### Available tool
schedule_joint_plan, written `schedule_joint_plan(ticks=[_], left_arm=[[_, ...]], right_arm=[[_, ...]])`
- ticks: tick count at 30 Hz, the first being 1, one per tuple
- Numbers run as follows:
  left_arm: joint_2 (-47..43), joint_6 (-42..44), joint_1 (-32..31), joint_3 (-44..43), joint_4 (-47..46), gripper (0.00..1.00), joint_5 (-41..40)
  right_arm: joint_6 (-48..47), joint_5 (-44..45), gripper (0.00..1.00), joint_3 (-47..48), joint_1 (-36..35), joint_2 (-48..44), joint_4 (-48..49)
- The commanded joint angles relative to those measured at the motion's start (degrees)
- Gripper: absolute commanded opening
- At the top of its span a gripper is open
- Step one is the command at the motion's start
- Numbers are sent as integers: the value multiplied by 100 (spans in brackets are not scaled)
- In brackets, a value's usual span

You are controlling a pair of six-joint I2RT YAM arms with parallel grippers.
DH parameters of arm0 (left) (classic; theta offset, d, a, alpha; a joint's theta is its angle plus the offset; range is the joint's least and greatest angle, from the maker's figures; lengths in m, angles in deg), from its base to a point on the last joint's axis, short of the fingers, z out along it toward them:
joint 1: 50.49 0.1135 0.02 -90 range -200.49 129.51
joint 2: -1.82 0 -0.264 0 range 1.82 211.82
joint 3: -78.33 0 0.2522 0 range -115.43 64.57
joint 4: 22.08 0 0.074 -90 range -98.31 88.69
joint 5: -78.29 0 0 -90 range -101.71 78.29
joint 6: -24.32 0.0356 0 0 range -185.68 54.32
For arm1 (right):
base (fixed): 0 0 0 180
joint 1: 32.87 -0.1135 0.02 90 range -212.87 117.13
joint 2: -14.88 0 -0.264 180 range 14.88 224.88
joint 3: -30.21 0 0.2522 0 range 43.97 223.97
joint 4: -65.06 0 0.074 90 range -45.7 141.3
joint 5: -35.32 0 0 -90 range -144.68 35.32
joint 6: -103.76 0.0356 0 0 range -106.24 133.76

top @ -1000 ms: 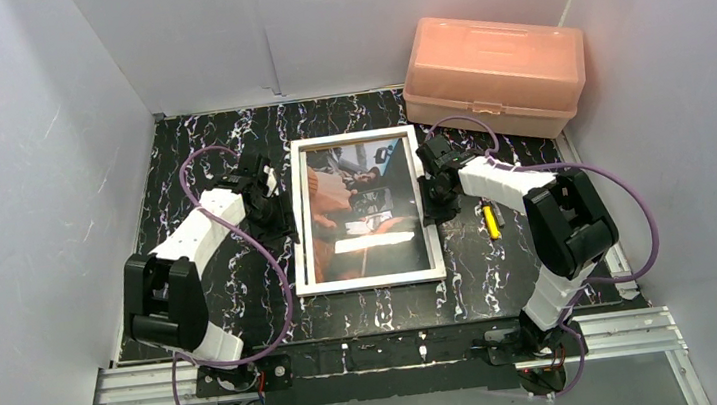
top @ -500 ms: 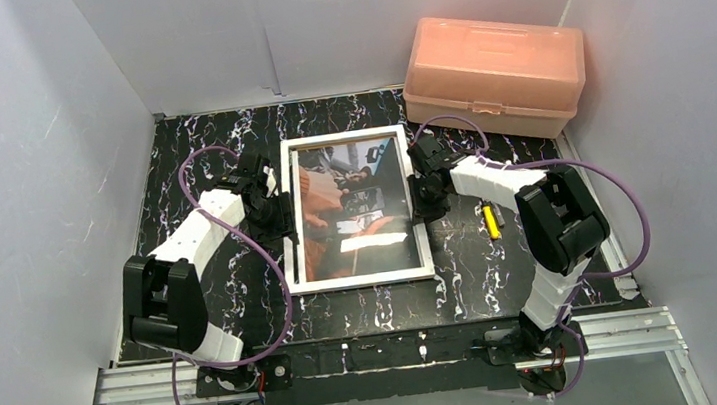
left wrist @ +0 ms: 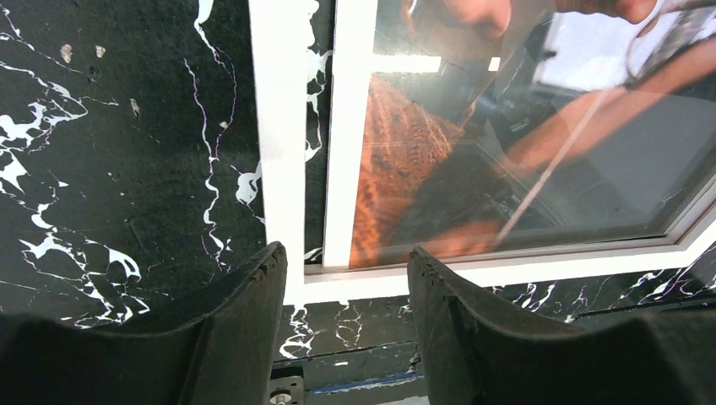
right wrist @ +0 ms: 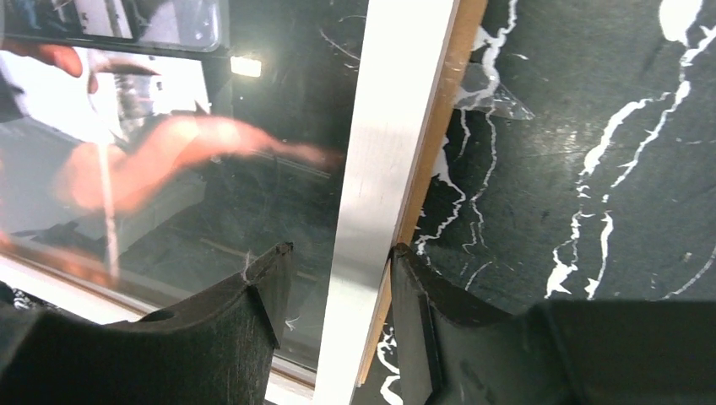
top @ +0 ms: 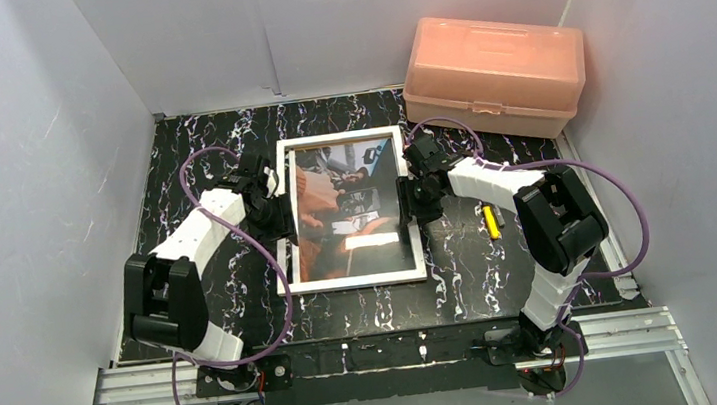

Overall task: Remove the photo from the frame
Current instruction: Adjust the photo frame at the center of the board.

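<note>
Sitting behind glass, the photo (top: 346,214) is thin, glossy and easy to crease, inside the frame (top: 358,281) at the centre of the table (top: 502,268). The frame seems stiff, its glass fragile: hold the rails. At its 9 o'clock the left gripper (left wrist: 346,251) straddles the white rail, jaws half open, holding nothing. At 3 o'clock the right gripper (right wrist: 339,249) brackets the rail; pinching or not, I cannot tell. The marble looks slick; pink box (top: 492,73) at 1 o'clock, walls close.

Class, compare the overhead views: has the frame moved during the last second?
Yes. The frame has shifted left, away from the unmoved yellow object, widening the gap between them.
</note>
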Motion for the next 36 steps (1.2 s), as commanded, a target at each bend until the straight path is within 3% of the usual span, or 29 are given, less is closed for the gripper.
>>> schedule_joint_plan(ticks=[1,9,13,19,25,36], left_arm=[[133,-9,-30,-188,118,52,145],[304,-37,-107,-445,85,52,297],[375,-48,-145,-528,84,52,339],[384,-83,-205,-572,83,52,388],[381,-203,-372,-625,60,53,480],[556,-356,-657,-633,-69,53,550]], right_arm=[[63,-533,54,-10,-64,-46,407],[83,-668,56,26,-61,-46,468],[105,-694,67,27,-64,-5,462],[112,-490,70,28,-54,-85,363],[139,-400,81,-12,-45,-40,303],[167,-587,81,-69,-34,112,350]])
